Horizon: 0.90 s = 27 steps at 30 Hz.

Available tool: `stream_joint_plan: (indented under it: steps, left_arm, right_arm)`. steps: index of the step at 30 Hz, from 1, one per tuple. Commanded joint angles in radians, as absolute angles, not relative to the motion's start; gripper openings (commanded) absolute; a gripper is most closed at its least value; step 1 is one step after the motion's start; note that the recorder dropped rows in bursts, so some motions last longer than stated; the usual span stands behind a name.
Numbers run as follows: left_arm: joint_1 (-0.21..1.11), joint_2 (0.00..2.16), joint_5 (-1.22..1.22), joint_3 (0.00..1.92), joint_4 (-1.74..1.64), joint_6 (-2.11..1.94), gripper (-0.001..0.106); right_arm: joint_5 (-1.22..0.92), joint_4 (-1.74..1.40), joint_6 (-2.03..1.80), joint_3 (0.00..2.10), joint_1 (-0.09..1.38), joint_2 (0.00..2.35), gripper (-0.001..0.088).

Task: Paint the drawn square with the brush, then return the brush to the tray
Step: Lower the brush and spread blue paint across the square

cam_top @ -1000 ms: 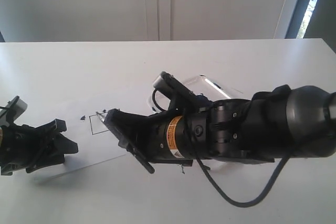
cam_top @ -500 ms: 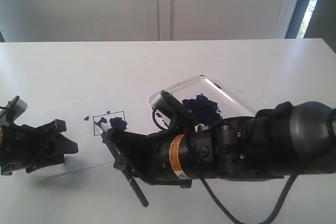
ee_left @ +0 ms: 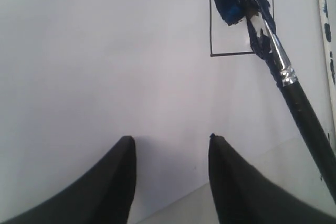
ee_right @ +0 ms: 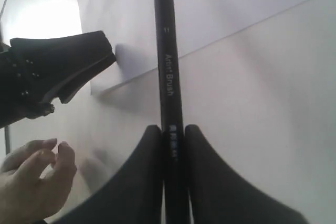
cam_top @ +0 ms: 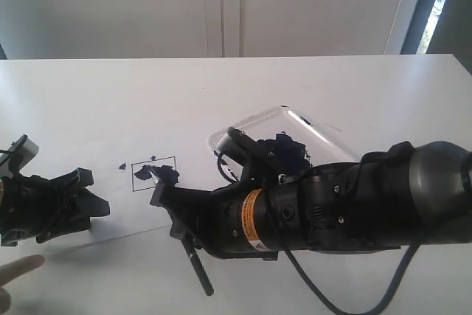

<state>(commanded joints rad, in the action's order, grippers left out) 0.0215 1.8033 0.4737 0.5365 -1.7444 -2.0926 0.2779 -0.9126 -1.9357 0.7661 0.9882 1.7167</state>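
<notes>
1. Since a second ago the right claw (cam_top: pixel 175 215) has drawn back off the drawn square (cam_top: pixel 153 173), which now shows a dark blue smear (cam_top: pixel 166 175). A person's hand (cam_top: pixel 15 274) has also come into the corner beside the left claw (cam_top: pixel 92 193).
2. The right claw (ee_right: pixel 170 129) is clamped on the brush (ee_right: pixel 165 51). Its two fingers pinch the black handle partway along, and the handle's tail sticks out behind the claw.
3. Ahead of the right claw, the painted tip of the brush (ee_left: pixel 294 93) lies across one corner of the drawn square (ee_left: pixel 231 38). The bristles rest on the smear, and the silvery ferrule (ee_left: pixel 286 74) lies across the outline.
4. The tray (cam_top: pixel 251 119) lies behind the right claw, partly hidden by that arm. A dark blue blot (cam_top: pixel 284 145) shows in its middle.
5. The left claw (ee_left: pixel 170 177) has its fingers spread and holds nothing. It sits at the edge of the paper sheet (cam_top: pixel 125 212), with the square ahead of it and off to one side.
6. In the right wrist view, the left claw (ee_right: pixel 63 66) is beside the brush handle without touching it, and the hand (ee_right: pixel 31 182) is near it with fingers curled.
</notes>
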Motion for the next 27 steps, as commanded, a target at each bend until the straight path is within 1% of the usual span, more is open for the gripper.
stream_joint_plan:
  steps: [3,8,11,18,27]
  left_arm:
    - [0.022,1.803,0.474,0.536,-1.744,-2.093,0.052]
    - [0.022,1.803,0.476,0.536,-1.744,-2.093,0.052]
    - [0.022,1.803,0.478,0.536,-1.744,-2.093,0.052]
    - [0.022,1.803,0.482,0.536,-1.744,-2.09,0.052]
    - [0.022,1.803,0.47,0.521,-1.744,-2.084,0.052]
  right_arm:
    - [0.269,-0.917,-1.954,0.744,1.033,1.717,0.0]
    - [0.293,-0.922,-1.966,0.724,1.063,1.717,0.0]
    - [0.285,-0.922,-1.966,0.722,1.065,1.717,0.0]
    - [0.103,-0.917,-1.962,0.72,1.061,1.717,0.0]
    - [0.107,-0.917,-1.959,0.72,1.025,1.708,0.0]
